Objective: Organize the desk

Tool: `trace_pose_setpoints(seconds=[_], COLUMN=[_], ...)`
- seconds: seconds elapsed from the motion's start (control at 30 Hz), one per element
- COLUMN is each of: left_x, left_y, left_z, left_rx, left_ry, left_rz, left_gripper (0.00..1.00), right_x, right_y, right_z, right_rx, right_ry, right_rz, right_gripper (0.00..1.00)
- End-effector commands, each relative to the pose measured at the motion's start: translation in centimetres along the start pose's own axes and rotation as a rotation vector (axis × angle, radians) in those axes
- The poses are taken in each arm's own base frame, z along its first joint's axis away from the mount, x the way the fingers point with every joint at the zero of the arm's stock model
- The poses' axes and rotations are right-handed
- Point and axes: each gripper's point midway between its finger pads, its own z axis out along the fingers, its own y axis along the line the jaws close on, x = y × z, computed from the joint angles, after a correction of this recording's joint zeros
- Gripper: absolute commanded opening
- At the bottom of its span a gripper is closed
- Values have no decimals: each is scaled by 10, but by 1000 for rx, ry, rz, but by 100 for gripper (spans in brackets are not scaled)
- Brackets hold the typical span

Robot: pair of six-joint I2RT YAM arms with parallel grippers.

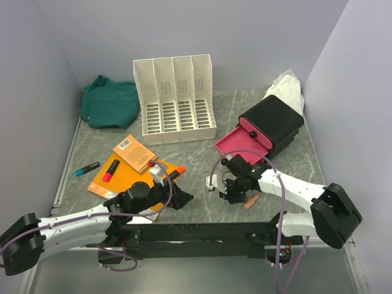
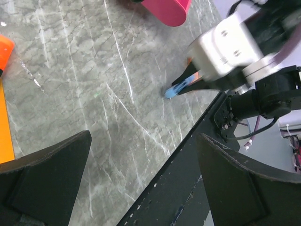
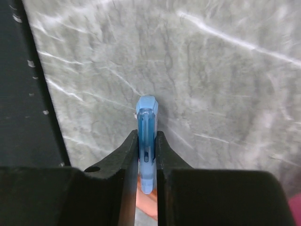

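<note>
The desk (image 1: 196, 174) is dark grey-green stone with white veins, walled by pale panels. My right gripper (image 1: 231, 195) is low over its front middle, shut on a small blue pen. The pen's end sticks out past the fingertips, just above the stone. The pen's blue tip (image 2: 174, 89) also shows in the left wrist view. My left gripper (image 1: 184, 199) is open and empty, low over the front edge beside an orange folder (image 1: 119, 184); its jaws (image 2: 146, 188) stand wide apart.
A white file rack (image 1: 174, 98) stands at the back, with a green cloth (image 1: 110, 101) to its left. A black and pink case (image 1: 266, 128) and a white bag (image 1: 288, 89) lie at the right. An orange book (image 1: 135, 152), a blue marker (image 1: 87, 168) and a red marker (image 1: 111, 169) lie at the left.
</note>
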Motion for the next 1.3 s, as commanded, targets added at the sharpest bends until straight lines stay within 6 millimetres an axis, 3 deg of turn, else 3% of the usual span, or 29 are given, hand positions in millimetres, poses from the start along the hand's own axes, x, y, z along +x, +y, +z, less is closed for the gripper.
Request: trace_pose_setpoints(seconds=[0.0, 0.17, 0.27, 0.4, 0.57, 0.67, 0.7, 0.83, 0.97, 1.0, 1.03, 1.1, 1.13, 1.17, 1.23, 1.27], left_x=[-9, -8, -10, -7, -4, -3, 2, 5, 18, 20, 17, 31, 30, 41, 42, 58], left_y=[-4, 2, -2, -6, -12, -14, -15, -27, -36, -39, -47, -50, -63, -60, -74, -73], left_z=[-4, -5, -4, 0, 4, 8, 9, 17, 28, 30, 35, 41, 46, 52, 63, 69], left_rx=[16, -36, -22, -15, 9, 22, 31, 78, 88, 95, 107, 105, 125, 110, 128, 118], left_ry=[-41, -30, -30, -3, 28, 34, 56, 93, 166, 178, 178, 229, 230, 264, 276, 318], left_rz=[13, -14, -27, -29, -37, -42, -35, 0, 65, 91, 107, 157, 180, 203, 247, 271], left_gripper=[99, 99, 99, 99, 99, 99, 99, 99, 100, 99, 99, 99, 99, 99, 99, 99], right_x=[-55, -92, -95, -72, -49, -46, -47, -50, -57, -66, -62, -74, -72, -68, -64, -58], right_y=[-16, -63, -102, -147, -174, -176, -175, -167, -151, -141, -133, -114, -108, -107, -101, -101], right_z=[-48, -121, -143, -137, -129, -130, -130, -133, -150, -149, -153, -164, -166, -181, -187, -200], right_rx=[57, 254, 415, 603, 699, 719, 715, 675, 603, 537, 500, 411, 396, 431, 437, 491], right_ry=[-152, -309, -357, -269, -203, -194, -198, -205, -265, -305, -310, -403, -427, -484, -542, -571], right_rz=[-16, 92, 292, 460, 609, 609, 606, 592, 548, 519, 520, 441, 438, 449, 455, 474], right_gripper=[0, 0, 0, 0, 5, 25, 37, 49, 56, 56, 56, 56, 56, 56, 59, 62])
